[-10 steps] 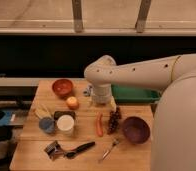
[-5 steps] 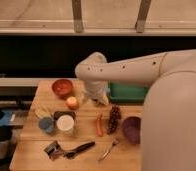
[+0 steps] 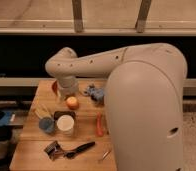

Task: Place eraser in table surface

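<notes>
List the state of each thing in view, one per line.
End effector: well above table, beside orange.
Eraser: flat on table, behind white cup.
White cup: upright.
Blue cup: upright.
Orange: resting on table.
Utensil: lying flat.

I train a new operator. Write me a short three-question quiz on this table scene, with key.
1. True or false: the small black rectangular eraser lies on the light tan wooden table surface, just behind the white cup.
2. The gripper hangs over the table's far part. Nearest it: A) orange round object, B) green bottle, C) book.
3. In the picture, the blue cup stands ____ of the white cup.
Key: 1 true; 2 A; 3 left.
</notes>
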Robot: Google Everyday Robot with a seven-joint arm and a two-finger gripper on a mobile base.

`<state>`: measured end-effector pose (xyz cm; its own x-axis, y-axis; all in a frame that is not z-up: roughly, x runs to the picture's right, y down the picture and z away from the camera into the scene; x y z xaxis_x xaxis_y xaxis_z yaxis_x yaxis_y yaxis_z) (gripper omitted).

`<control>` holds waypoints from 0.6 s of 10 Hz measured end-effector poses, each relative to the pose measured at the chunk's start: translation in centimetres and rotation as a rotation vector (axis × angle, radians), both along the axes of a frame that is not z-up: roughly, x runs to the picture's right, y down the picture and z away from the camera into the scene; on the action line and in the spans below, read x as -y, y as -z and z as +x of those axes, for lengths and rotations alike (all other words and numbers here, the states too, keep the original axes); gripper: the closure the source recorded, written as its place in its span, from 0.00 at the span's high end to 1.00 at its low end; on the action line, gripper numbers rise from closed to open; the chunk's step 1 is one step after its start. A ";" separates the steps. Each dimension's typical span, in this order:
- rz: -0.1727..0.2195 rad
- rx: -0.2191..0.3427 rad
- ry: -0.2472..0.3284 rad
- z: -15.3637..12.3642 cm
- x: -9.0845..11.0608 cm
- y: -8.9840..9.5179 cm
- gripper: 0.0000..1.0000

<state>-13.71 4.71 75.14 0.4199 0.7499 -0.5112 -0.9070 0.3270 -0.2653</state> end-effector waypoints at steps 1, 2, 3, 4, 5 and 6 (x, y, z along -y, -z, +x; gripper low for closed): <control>0.003 0.044 0.046 -1.2 0.0 0.2 0.80; 0.006 0.086 0.090 -2.3 -0.1 0.5 0.80; 0.008 0.101 0.105 -2.7 -0.1 0.6 0.80; 0.008 0.097 0.109 -2.6 -0.2 0.5 0.80; 0.010 0.082 0.109 -2.1 -0.5 0.6 0.80; 0.015 0.079 0.107 -1.9 -1.0 0.1 0.80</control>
